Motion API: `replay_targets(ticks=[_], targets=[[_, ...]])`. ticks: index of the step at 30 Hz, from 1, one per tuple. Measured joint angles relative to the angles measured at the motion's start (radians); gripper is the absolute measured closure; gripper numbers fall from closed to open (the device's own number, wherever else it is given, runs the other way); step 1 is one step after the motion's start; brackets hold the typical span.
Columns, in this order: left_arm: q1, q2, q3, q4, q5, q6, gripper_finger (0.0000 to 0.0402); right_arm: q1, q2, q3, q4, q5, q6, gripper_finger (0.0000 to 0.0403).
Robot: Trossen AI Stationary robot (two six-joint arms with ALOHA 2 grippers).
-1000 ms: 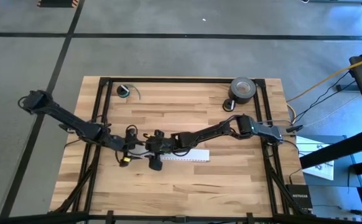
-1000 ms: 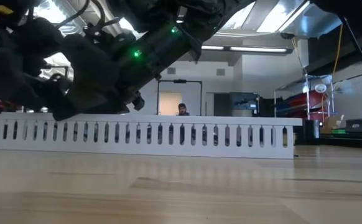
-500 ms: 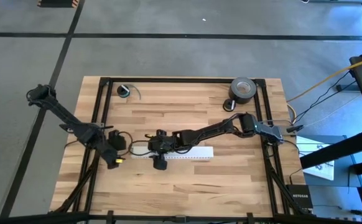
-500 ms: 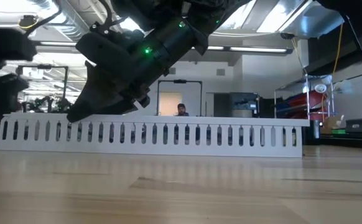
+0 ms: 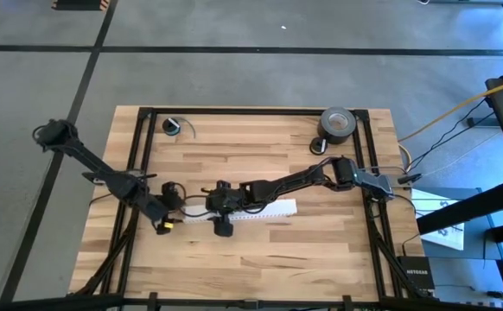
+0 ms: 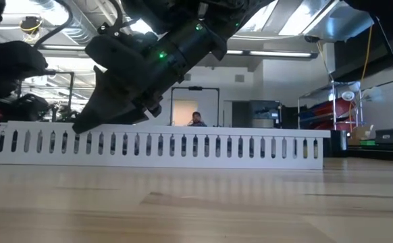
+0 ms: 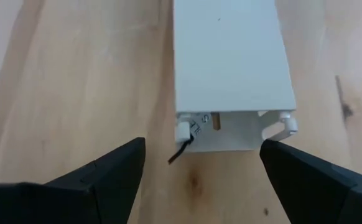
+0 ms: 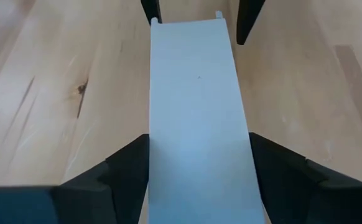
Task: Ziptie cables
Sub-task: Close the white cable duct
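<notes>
While both arms reach over the wooden table, these are the parts of the scene, largest first.

Table (image 5: 321,250): a pale wooden top under both arms, with a black frame along its edges.

Right arm: it stretches from the table's right edge toward the middle, ending in the right gripper (image 5: 219,210).

Left arm: it comes in from the table's left edge, ending in the left gripper (image 5: 172,206), which faces the right gripper.

White slotted duct (image 6: 183,145): a long white channel with a lid and slotted walls, lying flat on the wood from just in front of the left gripper to well beyond the right one.

Right gripper state: its fingers (image 8: 116,177) stand on either side of the duct, closed against its two long walls, holding it near one end.

Left gripper state: its fingers (image 7: 103,177) are spread wide, empty, just short of the duct's open end and touching nothing.

Tape roll (image 5: 337,123): a dark roll, well away from both grippers, near the far right corner.

Small coil (image 5: 173,127): a round coil with a wire tail, well beyond the left gripper, near the far edge.

Cables (image 7: 182,148): only a thin dark strand and small ends show at the duct's open end, right in front of the left gripper; what exactly they are cannot be told.
</notes>
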Motion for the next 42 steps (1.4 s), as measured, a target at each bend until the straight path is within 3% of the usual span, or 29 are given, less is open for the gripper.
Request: replay_targets(ticks=[8,15,20,26,42], targets=[[0.095,0.046,0.002,0.107,0.007,0.043,0.0095,-0.011,-0.042,-0.002,-0.102,0.019,-0.016,0.0168],[0.100,0.027,0.104,-0.025,0.098,0.008,0.0095,-0.034,-0.104,-0.003,-0.309,0.046,-0.075,0.0168],[0.058,0.017,0.095,-0.025,0.086,-0.015,0.0095,-0.049,-0.107,-0.003,-0.299,0.046,-0.079,0.0168],[0.067,0.038,0.034,0.037,-0.088,0.067,0.0095,-0.058,-0.106,-0.010,-0.227,0.042,-0.082,0.0168],[0.214,0.038,-0.078,0.279,-0.010,0.236,0.0102,-0.059,-0.105,-0.010,-0.208,0.036,-0.101,0.0168]])
